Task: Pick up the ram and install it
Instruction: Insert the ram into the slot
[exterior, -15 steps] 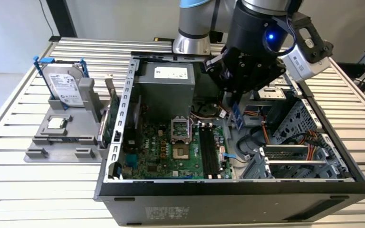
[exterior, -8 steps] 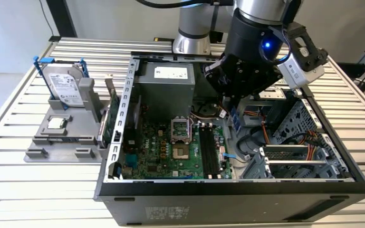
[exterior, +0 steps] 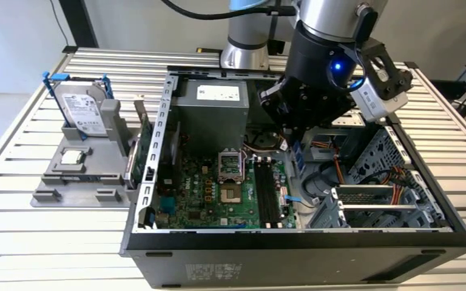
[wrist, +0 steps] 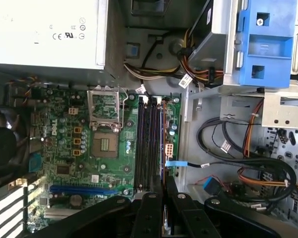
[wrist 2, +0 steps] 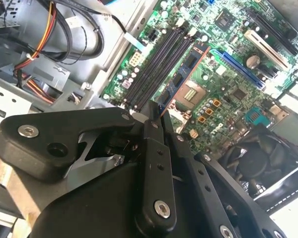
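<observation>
The ram (wrist 2: 186,75) is being pinched edge-on by the tool (wrist 2: 151,115) above the memory slots (wrist: 147,144); imo it's needing to be lined up parallel and pressed evenly.

conformity marks — power supply (wrist: 44,29), white logo — motherboard (wrist: 59,161)

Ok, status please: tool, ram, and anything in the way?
Tool shut on the ram. Ram above the memory slots, not yet seated. Blue-tagged cable close beside slots.
</observation>
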